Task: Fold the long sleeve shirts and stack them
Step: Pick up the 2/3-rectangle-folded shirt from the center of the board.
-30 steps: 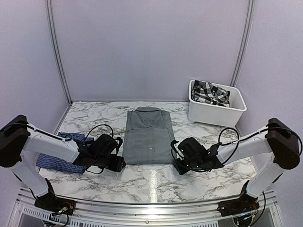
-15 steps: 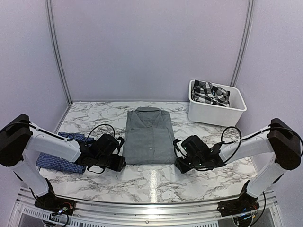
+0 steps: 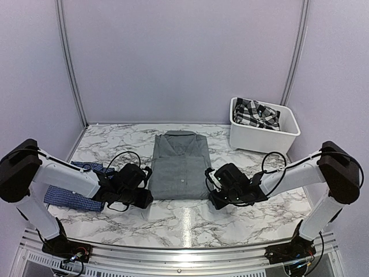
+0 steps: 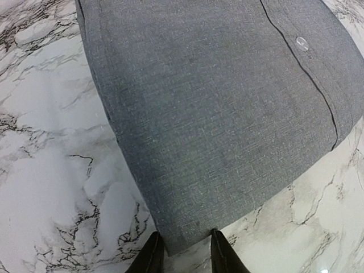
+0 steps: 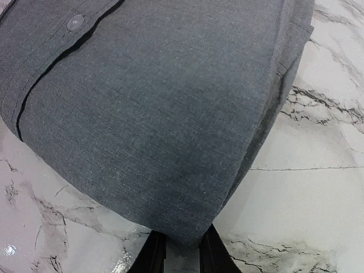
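Shirts on white-marble desk: 2. That's 1 plain grey collared button-up shirt and 1 dark blue fine-check cloth shirt, left of the grey one. 1 white rectangular plastic bin, right of & behind grey shirt, w/ 1 black-and-white plaid garment inside. Robot arms: 2, i.e. left arm & right arm, 1 each side of grey shirt.

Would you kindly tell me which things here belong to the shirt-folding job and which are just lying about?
Job in hand:
grey shirt
dark blue checked shirt

Lying about:
white bin
plaid cloth inside it
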